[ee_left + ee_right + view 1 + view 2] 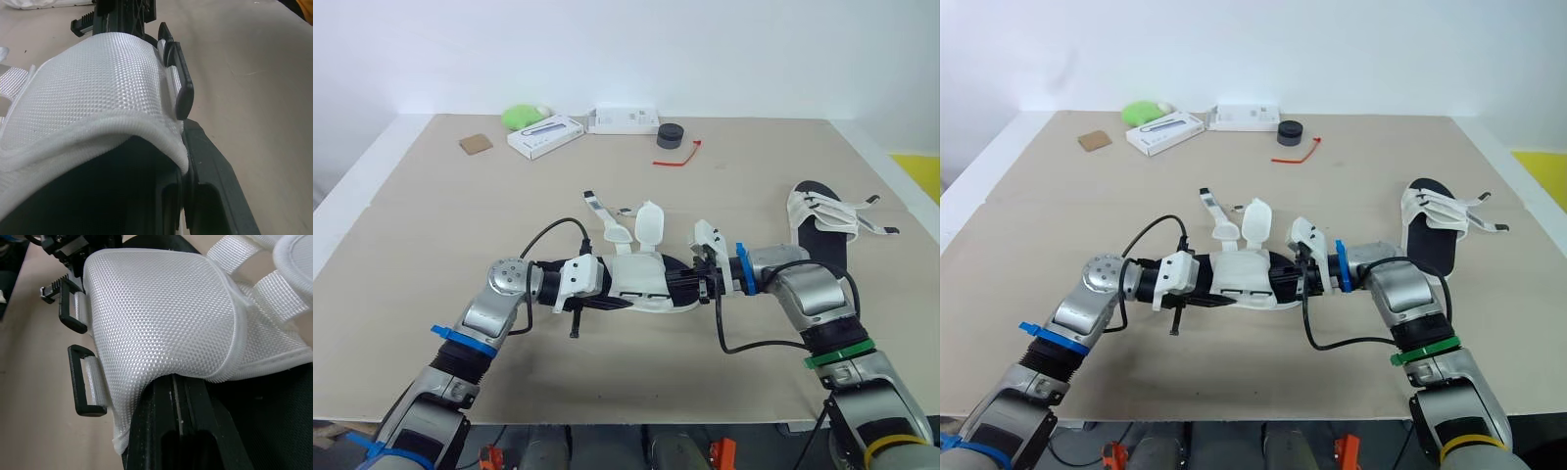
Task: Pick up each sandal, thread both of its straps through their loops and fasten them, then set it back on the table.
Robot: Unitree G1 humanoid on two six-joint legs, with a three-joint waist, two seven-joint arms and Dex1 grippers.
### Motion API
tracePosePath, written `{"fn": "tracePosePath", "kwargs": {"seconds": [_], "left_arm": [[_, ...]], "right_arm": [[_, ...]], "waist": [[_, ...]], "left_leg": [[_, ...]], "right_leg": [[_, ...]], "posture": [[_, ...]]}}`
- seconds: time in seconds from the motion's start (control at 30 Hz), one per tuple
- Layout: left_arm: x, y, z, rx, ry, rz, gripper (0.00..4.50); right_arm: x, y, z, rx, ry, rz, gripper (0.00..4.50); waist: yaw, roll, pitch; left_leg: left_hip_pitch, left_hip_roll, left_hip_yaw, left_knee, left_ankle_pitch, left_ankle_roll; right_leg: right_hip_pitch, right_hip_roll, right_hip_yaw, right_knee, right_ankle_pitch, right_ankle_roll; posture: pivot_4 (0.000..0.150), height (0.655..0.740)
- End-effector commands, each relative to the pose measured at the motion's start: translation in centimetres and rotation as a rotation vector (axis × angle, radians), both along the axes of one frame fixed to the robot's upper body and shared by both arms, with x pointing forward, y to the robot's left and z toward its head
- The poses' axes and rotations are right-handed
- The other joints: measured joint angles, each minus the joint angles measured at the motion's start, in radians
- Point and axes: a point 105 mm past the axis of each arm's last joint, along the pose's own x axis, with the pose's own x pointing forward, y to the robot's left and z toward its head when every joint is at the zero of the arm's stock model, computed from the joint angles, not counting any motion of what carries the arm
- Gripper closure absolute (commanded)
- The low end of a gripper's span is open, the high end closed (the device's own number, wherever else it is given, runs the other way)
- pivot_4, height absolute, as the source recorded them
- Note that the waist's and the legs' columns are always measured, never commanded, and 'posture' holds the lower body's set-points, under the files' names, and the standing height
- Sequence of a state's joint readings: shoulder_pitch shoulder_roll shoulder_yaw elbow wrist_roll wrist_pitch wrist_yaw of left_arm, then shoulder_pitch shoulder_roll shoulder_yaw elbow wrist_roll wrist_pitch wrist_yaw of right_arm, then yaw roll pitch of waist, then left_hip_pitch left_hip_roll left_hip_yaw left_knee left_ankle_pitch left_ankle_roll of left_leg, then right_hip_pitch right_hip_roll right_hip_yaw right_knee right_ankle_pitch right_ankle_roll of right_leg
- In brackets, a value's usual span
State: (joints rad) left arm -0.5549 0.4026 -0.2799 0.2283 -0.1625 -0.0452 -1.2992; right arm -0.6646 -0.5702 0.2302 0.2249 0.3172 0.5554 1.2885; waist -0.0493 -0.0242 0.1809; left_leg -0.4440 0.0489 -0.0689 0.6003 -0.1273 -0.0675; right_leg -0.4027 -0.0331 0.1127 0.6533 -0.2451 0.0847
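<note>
Mid-frame, the left pincer and right pincer both clamp one sandal, its straps loose; the second sandal, far right, looks unfastened too.

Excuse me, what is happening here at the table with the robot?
The robot holds one white sandal between its two grippers, the left gripper at one end and the right gripper at the other, over the table. Its straps stand up loose, not yet threaded through the black loops. The second sandal lies on the table to the right, straps spread open.
</note>
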Motion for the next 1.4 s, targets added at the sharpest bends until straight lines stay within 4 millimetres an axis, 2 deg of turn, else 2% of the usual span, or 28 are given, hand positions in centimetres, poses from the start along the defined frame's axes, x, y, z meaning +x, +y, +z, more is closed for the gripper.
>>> {"fn": "tracePosePath", "kwargs": {"seconds": [0.03,0.07,0.2,0.27,0.37,0.6,0.67,0.7,0.87,0.97,1.03,1.1,1.17,1.27,1.4], "left_arm": [[-0.3,-1.4,0.0,-0.013,0.001,-0.043,4.5],[-0.2,-1.4,-0.1,-0.014,0.003,-0.041,4.5],[-0.1,-1.5,0.1,-0.022,0.002,-0.036,4.5],[-0.1,-1.6,0.3,-0.027,-0.001,-0.034,4.5],[0.0,-1.7,0.6,-0.04,-0.004,-0.027,4.5],[0.1,-1.3,1.1,-0.043,-0.017,-0.004,4.5],[0.7,-1.0,1.4,-0.052,-0.009,0.036,3.86],[0.8,-0.8,1.6,-0.055,-0.003,0.047,3.75],[0.7,0.3,2.8,-0.081,0.038,0.074,1.6],[-0.3,1.3,3.9,-0.078,0.127,0.067,0.13],[-1.4,2.4,4.6,-0.06,0.204,0.052,0.04],[-3.1,4.1,5.7,-0.03,0.317,0.035,0.04],[-3.6,6.4,7.4,-0.062,0.421,0.093,0.04],[-1.9,9.0,8.9,-0.215,0.647,0.281,0.04],[2.1,9.8,7.4,-0.328,0.82,0.529,0.04]], "right_arm": [[-0.4,2.0,0.3,0.018,-0.009,0.1,4.46],[-0.3,2.0,0.0,0.011,0.0,0.099,4.46],[-0.4,0.7,-5.0,-0.155,0.085,0.076,4.46],[-0.6,0.1,-6.3,-0.202,0.107,0.075,4.46],[-0.3,-0.6,-6.9,-0.215,0.117,0.064,4.46],[0.5,-0.6,-5.9,-0.178,0.113,0.061,4.46],[0.6,-0.5,-5.8,-0.177,0.109,0.067,4.5],[0.7,-0.5,-5.7,-0.178,0.108,0.068,4.5],[0.8,-0.3,-5.7,-0.182,0.103,0.08,4.5],[1.0,-0.2,-5.6,-0.187,0.098,0.086,4.5],[1.1,-0.1,-5.6,-0.187,0.096,0.089,4.5],[1.2,-0.1,-5.5,-0.19,0.087,0.094,4.5],[1.3,0.2,-5.3,-0.18,0.082,0.101,4.5],[1.5,0.8,-5.2,-0.166,0.077,0.106,4.5],[1.6,1.2,-5.2,-0.156,0.074,0.112,4.5]], "waist": [[0.0,0.0,0.0],[0.0,0.001,-0.001],[0.0,0.002,-0.003],[-0.001,0.002,-0.007],[-0.002,0.002,-0.013],[-0.004,0.002,-0.019],[-0.004,0.002,-0.019],[-0.004,0.002,-0.019],[-0.023,0.002,-0.019],[-0.029,0.002,-0.019],[-0.031,0.002,-0.019],[-0.033,0.002,-0.019],[-0.04,0.001,-0.018],[-0.049,0.0,-0.017],[-0.05,-0.001,-0.017]], "left_leg": [[0.001,0.0,0.0,0.0,0.0,0.0],[0.001,0.0,0.0,0.0,0.0,0.0],[0.006,0.0,0.0,0.0,0.0,0.001],[0.008,0.0,0.0,0.0,0.0,0.001],[0.014,0.0,0.0,0.0,0.0,0.0],[0.015,0.0,0.0,0.0,0.0,0.0],[0.015,0.0,0.0,0.0,0.0,0.0],[0.015,0.0,0.0,0.0,0.0,0.0],[0.015,0.001,0.0,-0.001,0.0,0.0],[0.015,0.001,0.0,-0.001,0.0,0.0],[0.015,0.001,0.0,-0.002,0.0,0.0],[0.015,0.001,0.0,-0.002,0.0,0.0],[0.015,0.002,0.0,-0.003,0.0,-0.001],[0.018,0.002,0.0,-0.004,-0.002,-0.003],[0.02,0.002,-0.002,-0.004,-0.003,-0.004]], "right_leg": [[0.0,0.0,0.0,0.0,0.0,0.0],[0.001,0.0,0.0,0.0,0.0,0.0],[0.005,0.0,0.0,0.0,0.0,-0.001],[0.007,0.0,0.0,0.0,0.001,-0.001],[0.014,0.0,0.0,0.0,0.0,-0.001],[0.015,0.0,0.0,0.0,0.0,-0.002],[0.015,0.0,0.0,0.0,0.0,-0.002],[0.015,0.0,0.0,0.0,0.0,-0.002],[0.014,0.0,0.0,0.0,0.0,-0.003],[0.013,0.0,0.0,0.0,0.0,-0.003],[0.013,0.0,0.0,0.0,0.0,-0.003],[0.013,0.0,0.0,0.0,0.0,-0.003],[0.012,0.0,0.0,0.0,-0.001,-0.004],[0.011,0.0,-0.001,0.0,-0.002,-0.005],[0.012,0.0,-0.002,-0.001,-0.002,-0.005]], "posture": [[0.15,0.74],[0.15,0.74],[0.15,0.74],[0.15,0.74],[0.15,0.74],[0.15,0.74],[0.15,0.74],[0.15,0.74],[0.15,0.74],[0.15,0.74],[0.15,0.74],[0.15,0.74],[0.15,0.74],[0.15,0.74],[0.15,0.74]]}}
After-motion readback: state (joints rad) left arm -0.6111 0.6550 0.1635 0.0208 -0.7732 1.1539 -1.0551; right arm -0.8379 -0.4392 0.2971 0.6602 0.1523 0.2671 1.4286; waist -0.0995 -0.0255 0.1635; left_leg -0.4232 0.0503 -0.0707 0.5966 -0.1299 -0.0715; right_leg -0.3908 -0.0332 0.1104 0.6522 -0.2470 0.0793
